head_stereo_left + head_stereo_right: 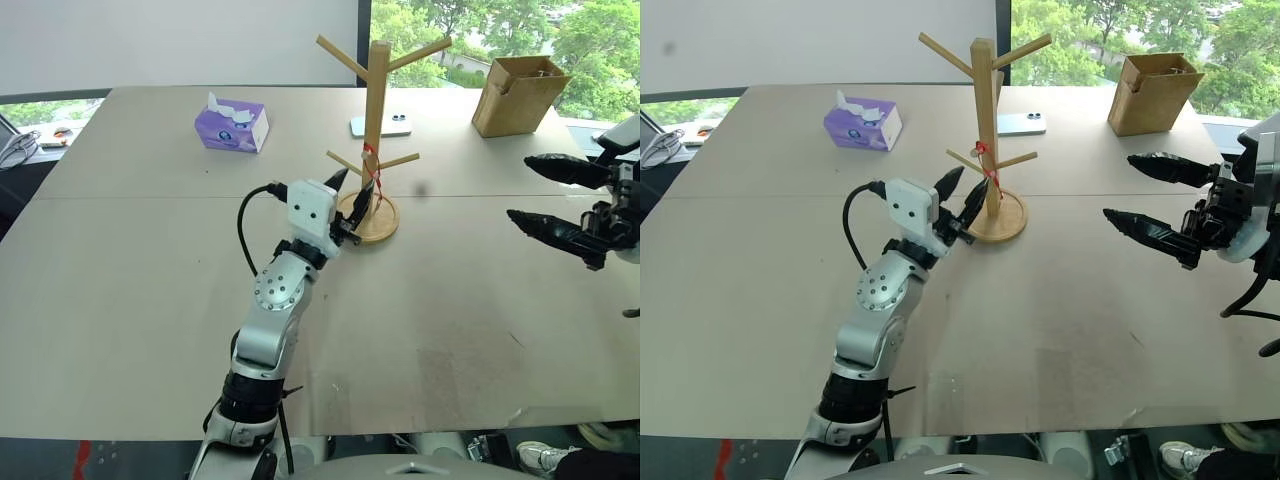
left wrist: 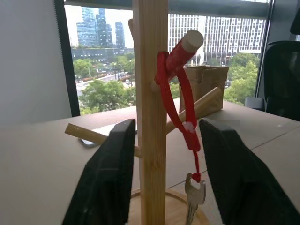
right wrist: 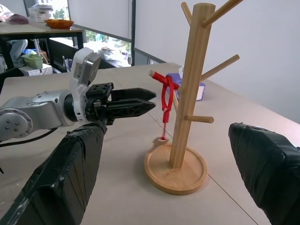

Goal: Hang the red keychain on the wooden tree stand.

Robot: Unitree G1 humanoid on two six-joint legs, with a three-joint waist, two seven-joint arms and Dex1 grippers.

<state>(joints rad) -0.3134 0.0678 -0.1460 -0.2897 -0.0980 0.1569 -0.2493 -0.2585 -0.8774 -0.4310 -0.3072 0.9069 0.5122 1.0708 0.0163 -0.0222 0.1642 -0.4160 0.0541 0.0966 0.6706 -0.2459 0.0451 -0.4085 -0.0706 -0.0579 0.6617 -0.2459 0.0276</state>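
Red keychain (image 2: 180, 101): you can see it looped over a lower peg of the wooden tree stand, hanging free down beside the pole, with the small grey key (image 2: 194, 196) dangling at the bottom just above the disc base.
Wooden tree stand (image 1: 376, 110): it stands upright on the table (image 1: 430, 330), about midway across and closer to the far edge than to the near one; its round base sits just this side of the seam running across the tabletop.
Left gripper (image 1: 966, 198): your left claw is spread apart and holds nothing; its two black fingers (image 2: 108, 178) sit just short of the pole at about the height of the lower peg, with nothing between them and neither finger touching the keychain.
Right gripper (image 1: 552, 200): your right claw is spread wide and empty, hovering above the table's right edge, well apart from the stand, fingers pointing in toward it.
Tissue box (image 1: 232, 125): purple, on the far left part of the table, well apart from the stand.
Phone (image 1: 392, 125): lies flat just behind the stand toward the far edge.
Brown cardboard box (image 1: 518, 95): at the far right corner.
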